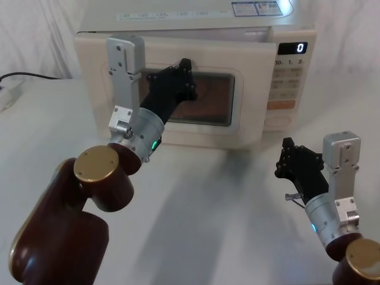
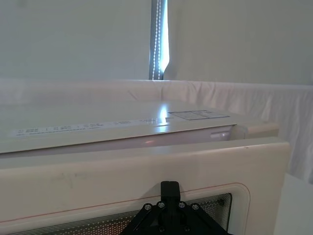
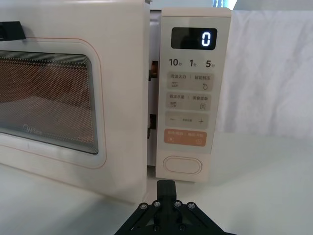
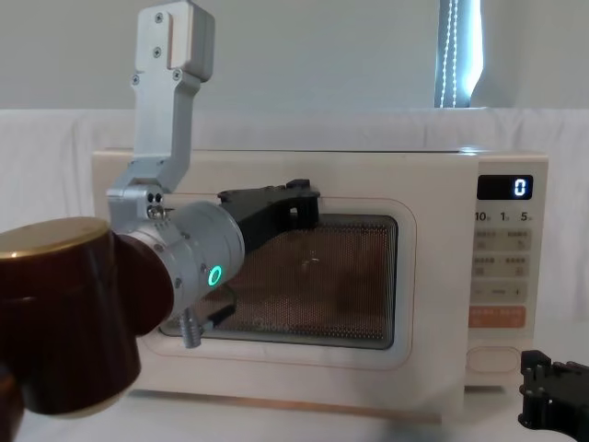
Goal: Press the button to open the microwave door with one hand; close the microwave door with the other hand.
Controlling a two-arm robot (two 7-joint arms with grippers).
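While the right gripper (image 1: 295,159) is held back low before the button (image 3: 183,165), the left gripper (image 1: 177,76) is seen pressed against the ajar microwave door (image 1: 249,95), a firmer push inward likely being needed, and both grippers are shut.

Cream microwave door (image 1: 196,98) slightly ajar

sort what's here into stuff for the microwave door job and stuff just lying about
For the job:
microwave
door, ajar
button
left gripper, at the door window
right gripper, low before the panel

Just lying about:
cable
white cloth
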